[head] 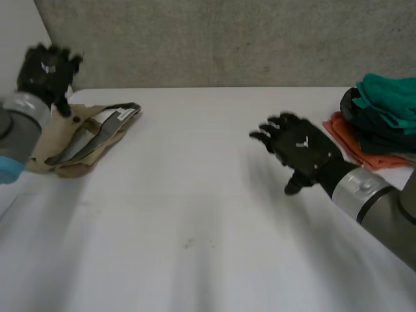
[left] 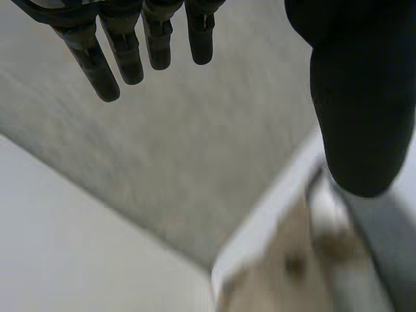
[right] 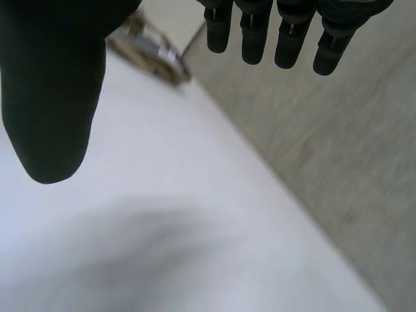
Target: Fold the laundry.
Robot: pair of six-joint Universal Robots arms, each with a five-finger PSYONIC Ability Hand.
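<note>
L hand [head: 47,70]: fingers [left: 123,58] straight, released, nothing held. The beige piece [head: 78,140] lies folded just under its thumb. R hand [head: 302,148]: fingers [right: 253,39] spread, also released, over bare tabletop [head: 195,214]. Next item, I reckon, comes from the pile [head: 380,117] near my R wrist, behind the fingertips. To do it well: turn R toward it and pinch only the teal piece [head: 390,97] on top, w/o dragging the orange piece [head: 354,146] underneath. Nothing stands between.
</note>
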